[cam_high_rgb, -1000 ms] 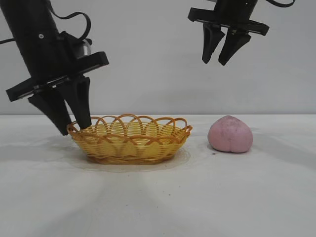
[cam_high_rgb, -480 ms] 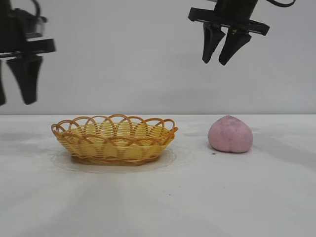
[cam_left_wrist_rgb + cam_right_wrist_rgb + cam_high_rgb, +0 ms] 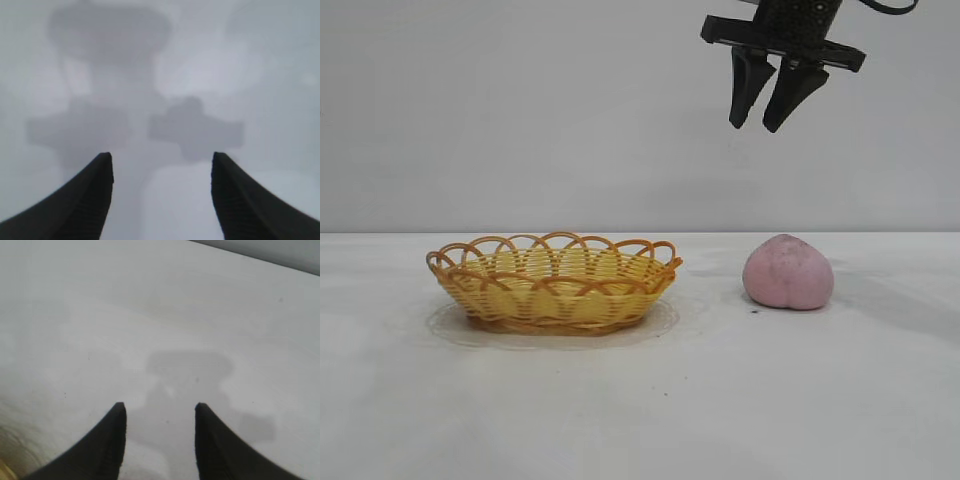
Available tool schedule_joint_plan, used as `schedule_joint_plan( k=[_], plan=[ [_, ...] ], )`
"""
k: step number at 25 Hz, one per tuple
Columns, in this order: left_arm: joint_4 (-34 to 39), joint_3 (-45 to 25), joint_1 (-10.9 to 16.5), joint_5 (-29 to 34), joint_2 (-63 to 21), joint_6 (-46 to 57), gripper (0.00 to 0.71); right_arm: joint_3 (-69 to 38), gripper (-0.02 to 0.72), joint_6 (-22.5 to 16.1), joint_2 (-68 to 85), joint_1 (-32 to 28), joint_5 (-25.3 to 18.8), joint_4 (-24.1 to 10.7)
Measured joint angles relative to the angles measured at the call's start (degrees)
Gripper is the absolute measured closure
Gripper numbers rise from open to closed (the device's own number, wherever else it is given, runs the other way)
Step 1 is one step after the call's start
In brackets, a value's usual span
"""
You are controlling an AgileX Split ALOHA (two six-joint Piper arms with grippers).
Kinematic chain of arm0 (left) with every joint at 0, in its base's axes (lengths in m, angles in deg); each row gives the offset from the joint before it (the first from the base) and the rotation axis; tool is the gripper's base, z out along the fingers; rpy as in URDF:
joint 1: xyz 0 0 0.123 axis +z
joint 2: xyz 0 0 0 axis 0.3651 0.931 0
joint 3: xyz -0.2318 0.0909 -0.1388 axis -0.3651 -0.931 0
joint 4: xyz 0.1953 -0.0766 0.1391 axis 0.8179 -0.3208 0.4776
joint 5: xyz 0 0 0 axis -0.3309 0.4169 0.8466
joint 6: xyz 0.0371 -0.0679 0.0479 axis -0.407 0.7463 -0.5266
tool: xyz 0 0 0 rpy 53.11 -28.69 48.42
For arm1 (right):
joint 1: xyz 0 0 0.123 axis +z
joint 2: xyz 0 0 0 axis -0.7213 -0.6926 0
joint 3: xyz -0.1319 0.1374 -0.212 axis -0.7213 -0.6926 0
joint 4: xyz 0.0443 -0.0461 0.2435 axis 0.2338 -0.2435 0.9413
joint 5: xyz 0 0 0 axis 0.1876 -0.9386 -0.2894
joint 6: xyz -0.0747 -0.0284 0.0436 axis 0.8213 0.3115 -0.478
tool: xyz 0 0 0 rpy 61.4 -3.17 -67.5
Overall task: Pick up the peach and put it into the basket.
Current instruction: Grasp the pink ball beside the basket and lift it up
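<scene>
Two sets of jaws stand parted with nothing between them. Your right gripper (image 3: 770, 105) hangs high above the table (image 3: 640, 400), fingers moderately spread and pointing down, over a spot just to the basket side of the peach (image 3: 788, 272). Your left gripper (image 3: 161, 200) is out of the exterior view; its own camera shows its fingers well apart over bare table, holding nothing.

The peach sits on the table to the right of the basket (image 3: 553, 282), apart from it, rounded side up with its cleft facing the exterior camera. The basket is empty.

You have the reach still to do, and the right arm looks the closer one. Centre the gripper over the peach before you lower, and open wider first, since the fruit looks broader than the present gap. Close across its widest part, gently; a matte, rounded skin may slip if pinched near the top.
</scene>
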Motion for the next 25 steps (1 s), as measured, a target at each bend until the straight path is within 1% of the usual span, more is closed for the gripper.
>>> schedule_joint_plan(
  k=[3,5,7,11,13,17,20,25],
  plan=[
    [-0.2,-2.5,0.0,-2.2,-9.0,0.3,0.327,0.0,0.405,0.0,0.0,0.0,-0.2,0.1],
    [0.0,-5.4,0.0,-2.6,-17.0,0.5,0.327,0.0,0.405,0.0,0.0,0.0,-0.4,0.2],
    [0.4,-9.5,0.0,-2.6,-24.7,0.6,0.327,0.0,0.405,0.0,0.0,0.0,-0.4,0.3],
    [1.0,-21.0,0.0,-1.9,-40.1,0.7,0.327,0.0,0.405,0.1,0.0,0.0,-0.8,1.0],
    [1.4,-27.2,0.0,-0.2,-47.9,0.7,0.327,0.0,0.405,0.2,0.0,0.0,-0.9,1.2],
    [1.7,-36.9,0.0,4.7,-61.6,1.1,0.327,0.0,0.405,0.8,0.0,0.0,-1.5,1.4],
    [1.5,-41.9,0.0,8.0,-71.9,1.4,0.327,0.0,0.405,1.1,0.0,0.0,-2.0,1.8],
    [1.5,-46.6,0.0,14.7,-83.6,2.4,0.327,0.0,0.405,1.5,0.0,0.0,-2.6,1.8]
  ],
)
